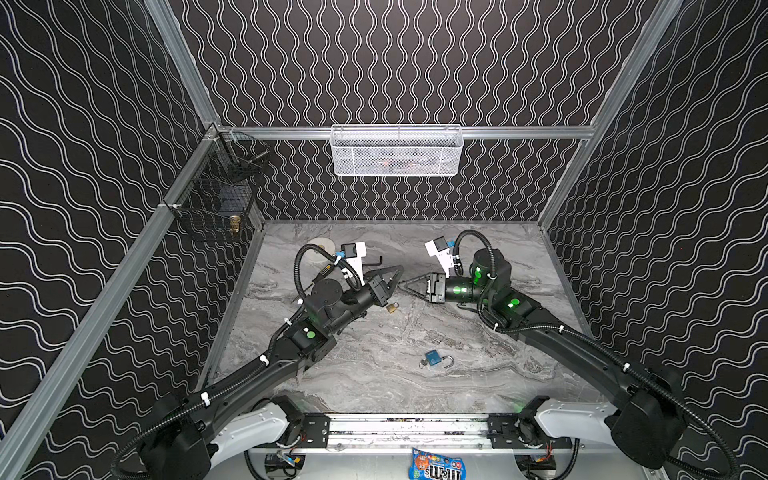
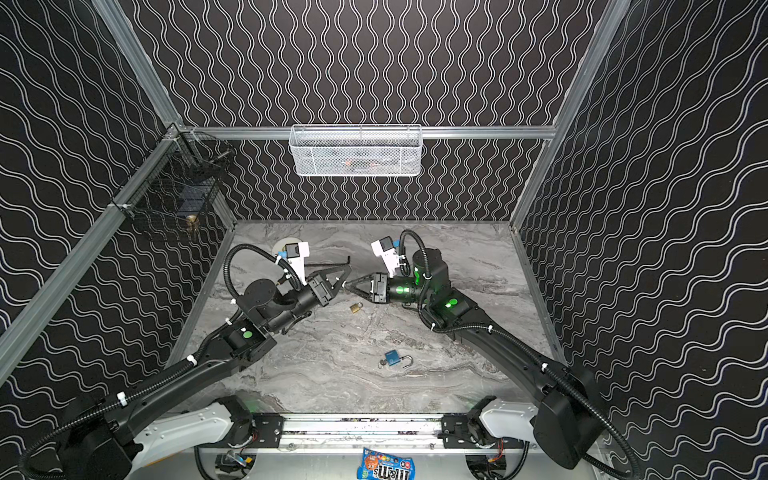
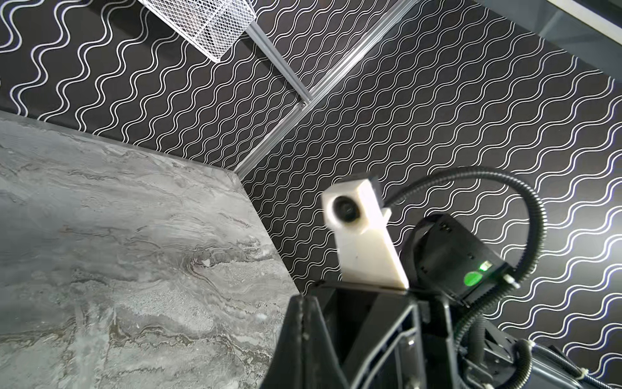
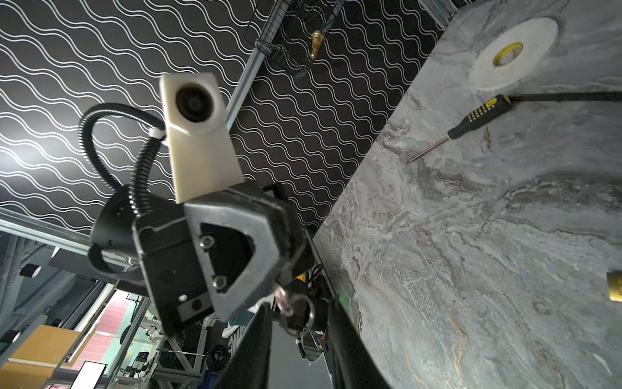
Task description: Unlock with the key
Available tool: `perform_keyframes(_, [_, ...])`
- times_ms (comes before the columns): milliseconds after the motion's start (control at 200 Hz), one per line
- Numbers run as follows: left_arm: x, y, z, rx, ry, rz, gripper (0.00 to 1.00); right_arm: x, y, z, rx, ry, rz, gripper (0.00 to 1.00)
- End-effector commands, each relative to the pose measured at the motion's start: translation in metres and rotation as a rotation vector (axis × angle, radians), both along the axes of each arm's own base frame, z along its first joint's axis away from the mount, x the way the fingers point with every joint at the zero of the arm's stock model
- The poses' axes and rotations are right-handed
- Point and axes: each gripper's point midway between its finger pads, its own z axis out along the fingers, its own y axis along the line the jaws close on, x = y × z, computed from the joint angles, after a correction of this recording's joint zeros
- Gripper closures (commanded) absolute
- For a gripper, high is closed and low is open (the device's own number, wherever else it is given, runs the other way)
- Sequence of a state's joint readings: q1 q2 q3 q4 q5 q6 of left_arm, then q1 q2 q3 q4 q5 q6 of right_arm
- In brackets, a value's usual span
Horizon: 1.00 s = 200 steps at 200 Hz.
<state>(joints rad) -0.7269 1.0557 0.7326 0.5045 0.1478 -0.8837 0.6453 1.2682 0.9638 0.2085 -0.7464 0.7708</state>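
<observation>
Over the bench (image 1: 374, 386), the left pincer (image 1: 400, 273) is clamped on the key. The right pincer (image 1: 401, 284) stands partly open around its ring. The brass padlock (image 1: 392, 308) lies nearby. The key (image 4: 282, 301) is best taken squarely by its head, blade free.

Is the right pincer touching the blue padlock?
Apart. Both top views show a wide stretch of bare table between the blue padlock and the right pincer.
</observation>
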Motion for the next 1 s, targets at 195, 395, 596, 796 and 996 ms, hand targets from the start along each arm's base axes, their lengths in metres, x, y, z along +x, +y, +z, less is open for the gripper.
perform_keyframes(195, [-0.004,-0.003,0.021,-0.029,-0.082,-0.026,1.0,-0.001,0.004,0.011,0.046,-0.032,0.025,0.76])
perform_keyframes(395, [-0.005,-0.004,0.021,-0.03,-0.08,-0.035,1.0,0.0,0.005,0.013,0.05,-0.04,0.018,0.79])
perform_keyframes(596, [-0.005,-0.006,0.021,-0.028,-0.085,-0.044,1.0,0.002,0.006,0.015,0.057,-0.048,0.018,0.79])
perform_keyframes(796, [-0.005,-0.005,0.018,-0.018,-0.08,-0.04,1.0,0.004,0.005,0.017,0.044,-0.064,0.005,0.79])
perform_keyframes(996, [-0.006,-0.005,0.02,-0.011,-0.085,-0.043,1.0,0.004,0.003,0.018,0.031,-0.079,-0.011,0.77])
